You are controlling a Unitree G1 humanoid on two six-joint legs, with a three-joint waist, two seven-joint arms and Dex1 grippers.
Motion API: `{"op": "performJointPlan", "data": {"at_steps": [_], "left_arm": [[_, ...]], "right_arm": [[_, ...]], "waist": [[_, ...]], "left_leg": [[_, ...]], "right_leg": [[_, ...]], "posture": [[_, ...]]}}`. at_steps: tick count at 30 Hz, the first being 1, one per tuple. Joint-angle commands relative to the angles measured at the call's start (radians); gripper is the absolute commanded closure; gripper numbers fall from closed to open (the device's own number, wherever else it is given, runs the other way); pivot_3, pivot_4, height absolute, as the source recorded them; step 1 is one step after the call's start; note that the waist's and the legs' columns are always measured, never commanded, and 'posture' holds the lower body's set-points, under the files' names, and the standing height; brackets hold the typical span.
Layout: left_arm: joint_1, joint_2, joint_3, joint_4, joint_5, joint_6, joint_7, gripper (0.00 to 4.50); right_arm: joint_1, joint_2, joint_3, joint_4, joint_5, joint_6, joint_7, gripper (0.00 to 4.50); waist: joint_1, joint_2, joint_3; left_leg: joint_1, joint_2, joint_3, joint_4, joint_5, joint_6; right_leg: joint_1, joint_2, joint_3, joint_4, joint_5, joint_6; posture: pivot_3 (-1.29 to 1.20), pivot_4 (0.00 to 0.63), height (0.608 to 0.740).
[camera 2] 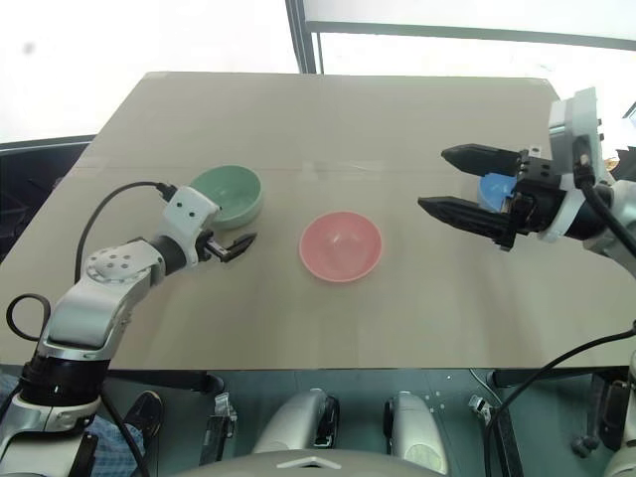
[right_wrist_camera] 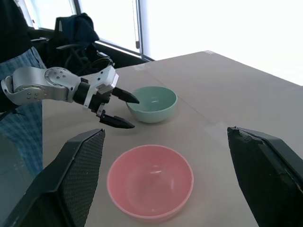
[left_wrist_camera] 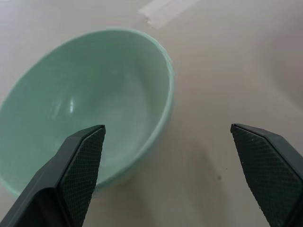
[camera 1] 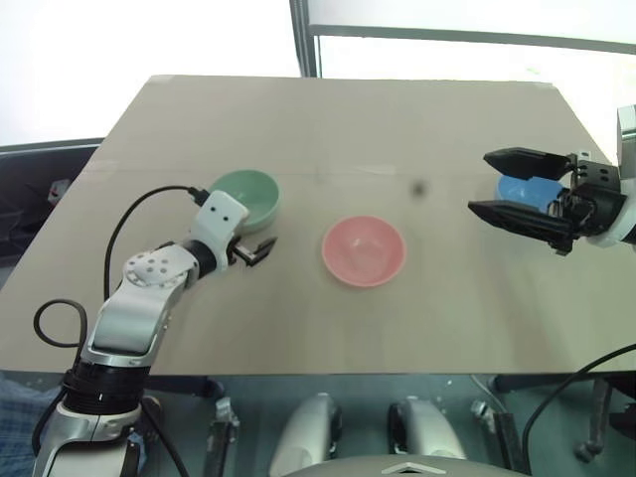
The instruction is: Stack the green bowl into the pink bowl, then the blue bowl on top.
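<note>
The green bowl [camera 1: 246,197] sits upright on the left of the tan table [camera 1: 348,119]. My left gripper [camera 1: 260,238] is open at the bowl's near right rim. In the left wrist view one finger [left_wrist_camera: 80,165] is at the bowl's [left_wrist_camera: 85,104] rim and the other is over bare table. The pink bowl [camera 1: 364,250] stands empty in the middle. The blue bowl [camera 2: 494,187] is at the right, mostly hidden behind my right gripper [camera 1: 478,182]. That gripper hangs open above the table, pointing left, with nothing between its fingers.
A strip of clear tape [left_wrist_camera: 165,10] lies on the table just beyond the green bowl, and a small dark mark [camera 1: 418,187] is right of centre. A chair with a dark jacket [right_wrist_camera: 78,28] and blue plaid cloth [right_wrist_camera: 19,118] stand past the table's left edge.
</note>
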Motion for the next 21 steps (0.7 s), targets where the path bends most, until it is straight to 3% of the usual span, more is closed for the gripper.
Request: {"op": "performJointPlan", "data": {"at_steps": [1,6,17,21], "left_arm": [[-0.076,0.025,-0.034,0.075,0.060,-0.069,-0.033,0.00],[-0.190,0.022,-0.073,0.212,0.116,-0.138,-0.072,0.00],[-0.246,0.009,-0.089,0.305,0.154,-0.191,-0.133,4.39],[-0.251,0.007,-0.087,0.316,0.162,-0.197,-0.147,4.45]], "right_arm": [[0.000,-0.021,-0.016,-0.011,0.022,-0.030,-0.009,0.17],[0.013,-0.030,-0.014,-0.006,0.017,-0.046,-0.012,0.17],[0.045,-0.051,-0.025,-0.013,0.022,-0.066,-0.034,0.13],[0.050,-0.056,-0.024,-0.012,0.023,-0.071,-0.035,0.13]], "waist": [[0.001,0.000,0.000],[0.001,-0.001,0.000],[0.001,-0.001,0.000],[0.000,-0.001,0.000]], "left_leg": [[0.000,0.000,0.000,0.000,0.000,0.000],[0.000,0.000,0.000,0.000,0.000,0.000],[-0.002,0.000,0.001,0.000,0.001,-0.001],[-0.002,0.000,0.001,0.001,-0.001,0.002]], "right_leg": [[0.000,0.000,0.000,0.000,0.000,0.000],[0.000,0.000,0.000,0.000,0.000,0.000],[-0.001,0.000,0.000,-0.002,0.000,0.000],[0.000,0.000,0.000,-0.001,0.000,0.000]], "posture": [[0.00,0.150,0.740],[0.00,0.150,0.740],[0.00,0.150,0.740],[0.00,0.150,0.740]]}}
